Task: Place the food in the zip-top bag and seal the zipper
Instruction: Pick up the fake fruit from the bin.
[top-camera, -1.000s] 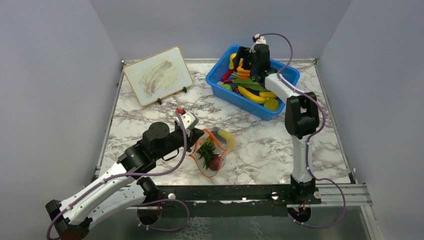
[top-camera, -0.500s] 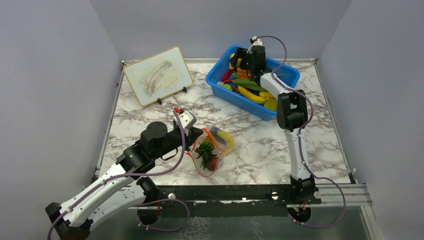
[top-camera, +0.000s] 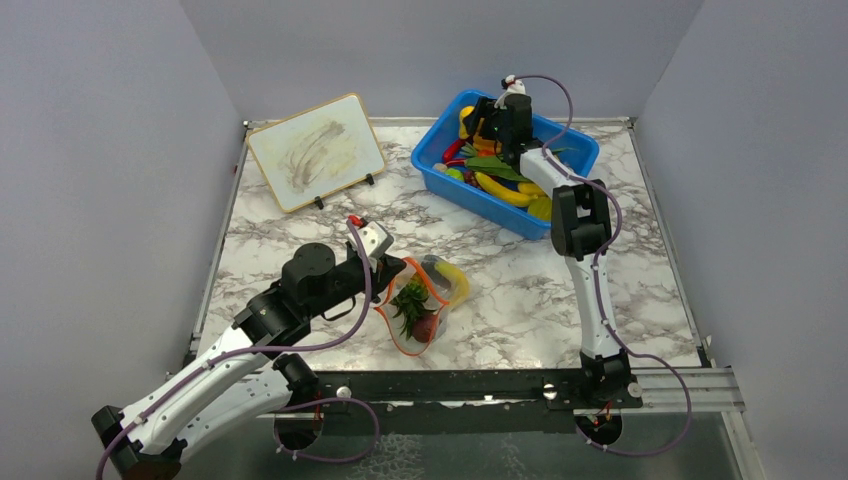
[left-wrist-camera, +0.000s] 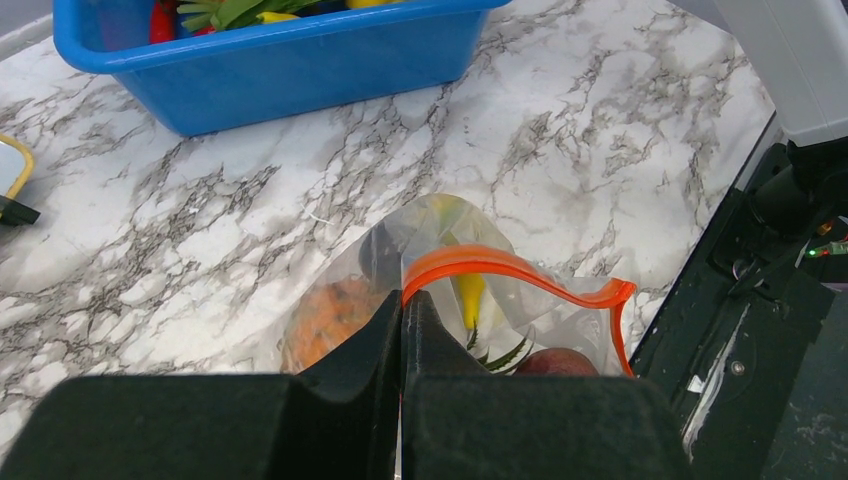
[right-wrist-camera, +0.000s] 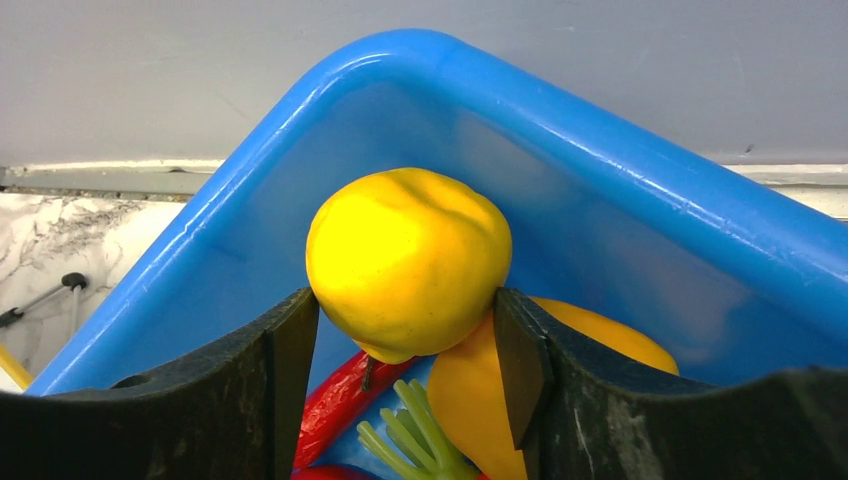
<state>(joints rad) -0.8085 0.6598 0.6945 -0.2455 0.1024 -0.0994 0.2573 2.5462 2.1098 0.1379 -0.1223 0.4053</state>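
The clear zip-top bag lies near the front edge with its mouth held open. My left gripper is shut on the bag's rim at the red-orange zipper. Inside the bag are an orange pineapple, a yellow banana, a dark red fruit and green leaves. My right gripper is down in the far corner of the blue bin. Both its pads touch the sides of a round yellow fruit.
The blue bin holds more food: a red chili, an orange fruit, a green stalk and bananas. A framed board stands on the back left of the marble table. Grey walls close in three sides.
My right arm has pushed further into the bin's far corner and its jaws have narrowed onto the yellow fruit. The left arm and the bag have barely moved.
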